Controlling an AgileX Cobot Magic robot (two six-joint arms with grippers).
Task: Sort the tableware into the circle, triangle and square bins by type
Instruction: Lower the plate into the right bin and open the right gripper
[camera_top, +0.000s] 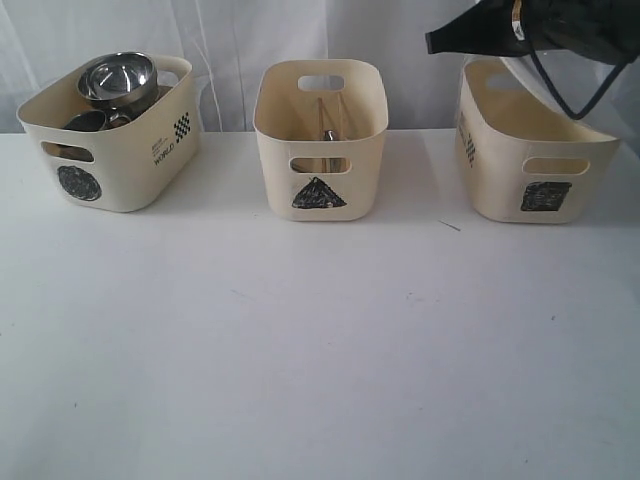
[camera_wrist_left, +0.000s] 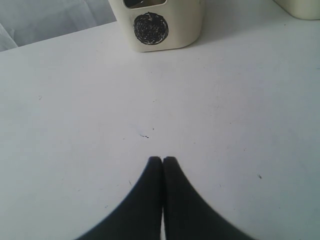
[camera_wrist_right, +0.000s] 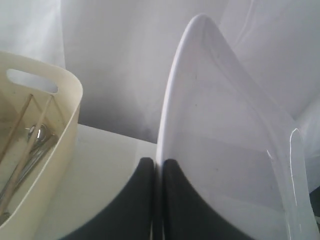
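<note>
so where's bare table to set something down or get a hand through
Bare: all the table in front of the bins, plus the gaps either side of the triangle bin, toward the circle bin and square bin. Crowded: inside the circle bin, and above the square bin, where the right gripper holds the plate.

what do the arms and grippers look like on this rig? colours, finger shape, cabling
Left gripper: two matte black fingers, broad at the base, curving to narrow rounded tips, no markings. Right gripper: same black curved pair. Exterior view: right arm black, a thin black cable looping under it, a small yellowish patch on it.
</note>
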